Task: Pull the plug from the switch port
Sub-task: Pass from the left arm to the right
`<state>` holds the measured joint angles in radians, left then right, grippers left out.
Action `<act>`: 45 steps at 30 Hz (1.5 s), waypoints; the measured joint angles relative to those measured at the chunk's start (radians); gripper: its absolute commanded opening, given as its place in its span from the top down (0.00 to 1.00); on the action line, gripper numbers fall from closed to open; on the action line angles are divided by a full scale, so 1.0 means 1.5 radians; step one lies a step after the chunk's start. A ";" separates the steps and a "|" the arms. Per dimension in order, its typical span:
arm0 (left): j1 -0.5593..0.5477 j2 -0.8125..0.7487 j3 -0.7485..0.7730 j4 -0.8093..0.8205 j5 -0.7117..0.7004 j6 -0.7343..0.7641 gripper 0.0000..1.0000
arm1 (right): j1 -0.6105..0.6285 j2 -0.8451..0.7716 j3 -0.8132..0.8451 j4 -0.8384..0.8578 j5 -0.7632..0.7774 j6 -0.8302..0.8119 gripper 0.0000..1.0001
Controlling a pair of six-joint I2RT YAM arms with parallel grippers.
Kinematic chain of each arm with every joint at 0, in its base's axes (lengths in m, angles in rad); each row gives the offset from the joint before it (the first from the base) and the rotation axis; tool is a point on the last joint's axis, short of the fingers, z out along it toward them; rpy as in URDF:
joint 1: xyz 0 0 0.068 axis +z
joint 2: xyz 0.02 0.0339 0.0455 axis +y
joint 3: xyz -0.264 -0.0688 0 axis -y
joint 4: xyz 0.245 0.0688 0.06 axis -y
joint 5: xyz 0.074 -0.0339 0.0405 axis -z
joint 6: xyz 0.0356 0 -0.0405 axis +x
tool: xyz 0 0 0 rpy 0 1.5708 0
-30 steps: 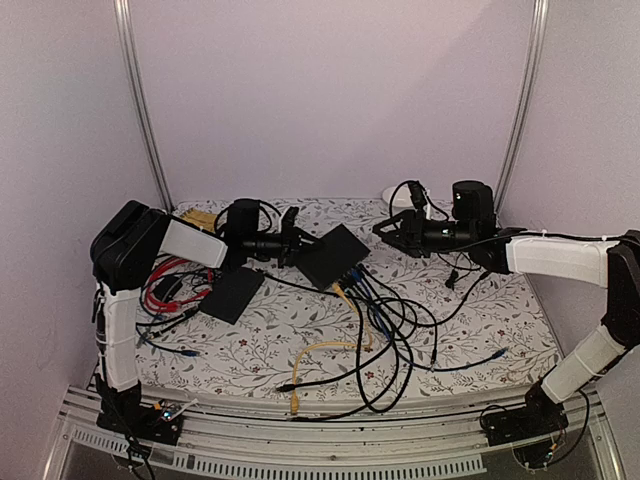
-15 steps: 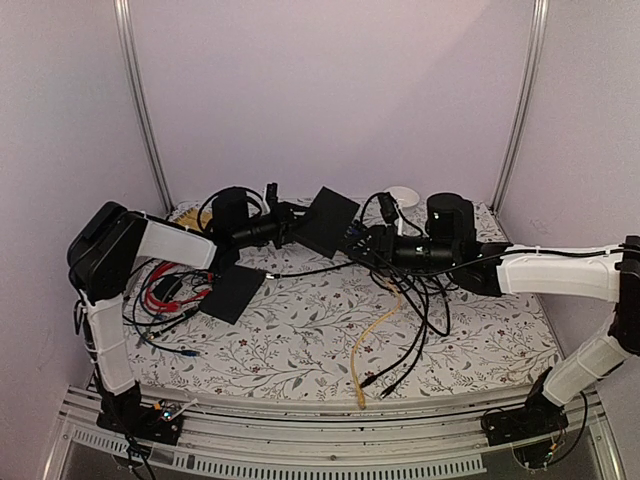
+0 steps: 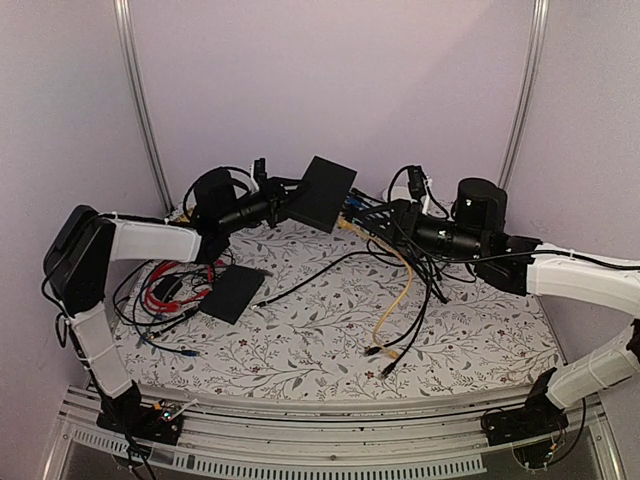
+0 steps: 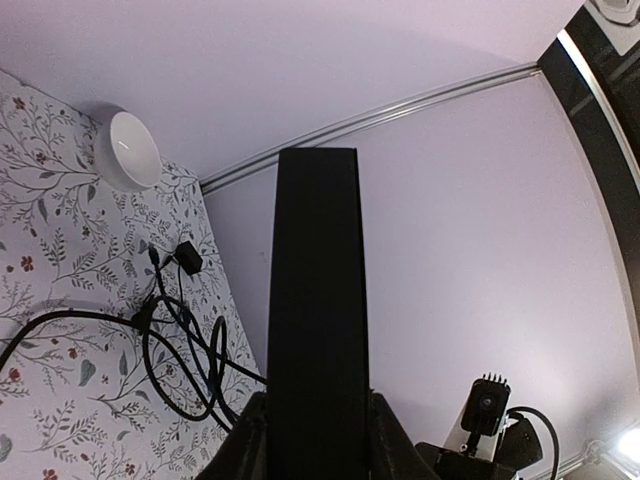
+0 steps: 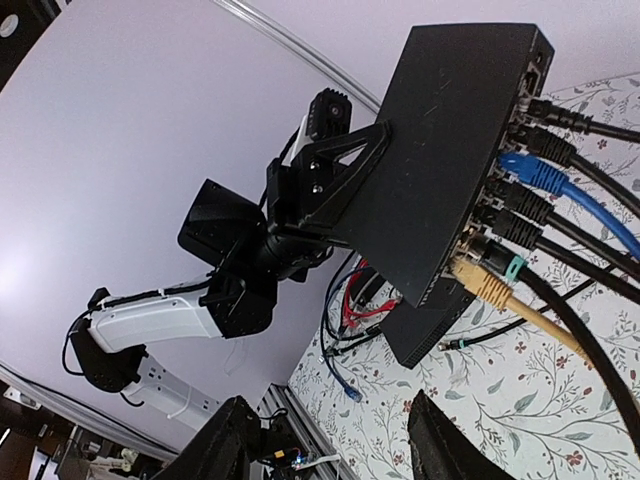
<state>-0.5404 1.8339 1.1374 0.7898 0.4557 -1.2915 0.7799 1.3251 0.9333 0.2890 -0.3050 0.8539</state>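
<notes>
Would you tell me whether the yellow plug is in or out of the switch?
In: the yellow plug sits seated in a socket of the switch.

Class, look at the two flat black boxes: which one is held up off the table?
The switch, clamped in the left gripper, with cables plugged into one edge. The thinner slab lies flat on the table.

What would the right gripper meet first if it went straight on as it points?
Likely the switch at its socket edge, among the plugged cables; depth is unclear.
</notes>
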 measured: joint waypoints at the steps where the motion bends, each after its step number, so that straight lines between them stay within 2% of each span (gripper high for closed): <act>1: -0.002 -0.010 -0.001 -0.006 -0.001 0.001 1.00 | 0.000 -0.009 0.000 -0.004 0.013 -0.003 0.47; 10: -0.023 -0.123 -0.034 -0.042 -0.048 0.012 1.00 | -0.001 -0.073 -0.004 -0.044 0.144 -0.024 0.48; 18: -0.051 -0.137 -0.040 -0.039 -0.152 0.022 1.00 | -0.001 -0.080 -0.004 -0.067 0.187 -0.035 0.48; 30: -0.080 -0.094 -0.055 0.007 -0.259 0.025 1.00 | -0.001 0.028 0.004 0.009 0.094 0.038 0.48; 35: -0.081 -0.094 -0.061 0.019 -0.276 0.019 1.00 | -0.001 0.067 0.004 0.055 0.052 0.066 0.40; 45: -0.095 -0.092 -0.091 0.075 -0.319 -0.034 1.00 | -0.001 0.114 0.001 0.154 -0.002 0.113 0.38</act>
<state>-0.6830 1.6966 1.0012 0.9020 -0.0231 -1.3426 0.7780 1.4960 0.9352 0.5198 -0.3080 1.0237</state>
